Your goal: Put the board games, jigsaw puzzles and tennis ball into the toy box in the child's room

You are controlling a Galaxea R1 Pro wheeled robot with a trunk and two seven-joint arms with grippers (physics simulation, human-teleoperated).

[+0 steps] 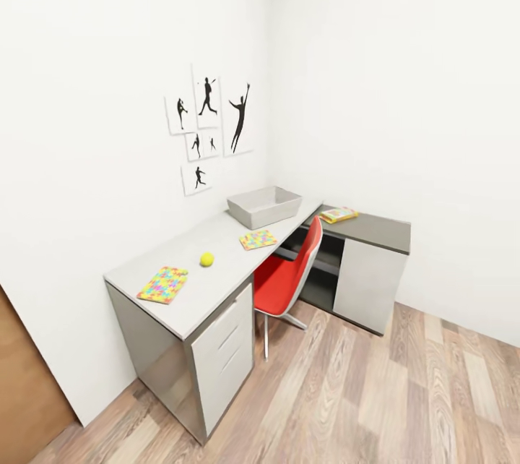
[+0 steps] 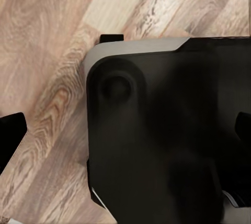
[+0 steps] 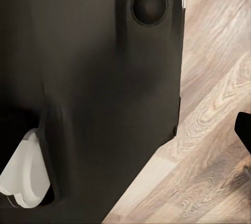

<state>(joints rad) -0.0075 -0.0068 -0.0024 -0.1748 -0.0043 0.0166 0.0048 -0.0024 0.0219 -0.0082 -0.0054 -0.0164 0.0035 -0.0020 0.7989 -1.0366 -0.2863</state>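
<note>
While the robot stands back from the desk, nothing is in hand; by this reading the approach step is under way.

Head view, worktop: the worktop (image 1: 217, 283) is L-shaped, pale grey on the long run along the left wall, darker on the lower section at the far right.
Head view, toy box: the toy box (image 1: 264, 206) sits at the far end of the pale run, near the corner, and looks empty from here.
Head view, toys: one jigsaw puzzle (image 1: 163, 284) lies at the near end; the tennis ball (image 1: 206, 259) rests just beyond it; the second jigsaw puzzle (image 1: 258, 239) lies near the box; a board game (image 1: 339, 215) lies on the dark section.
Head view, obstacle: a red chair (image 1: 289, 275) is tucked at the inner corner, between the robot and the box.
Left wrist view: wooden floor (image 2: 47, 77) and the robot's own dark body; whether the left fingers are open cannot be told, and they hold nothing visible.
Right wrist view: again floor and dark body; the right fingers' opening cannot be told.
Toys relative to fingers: all well apart, up on the worktop.
Next move: probably drive closer, raise an arm, reach the near puzzle or ball.
</note>
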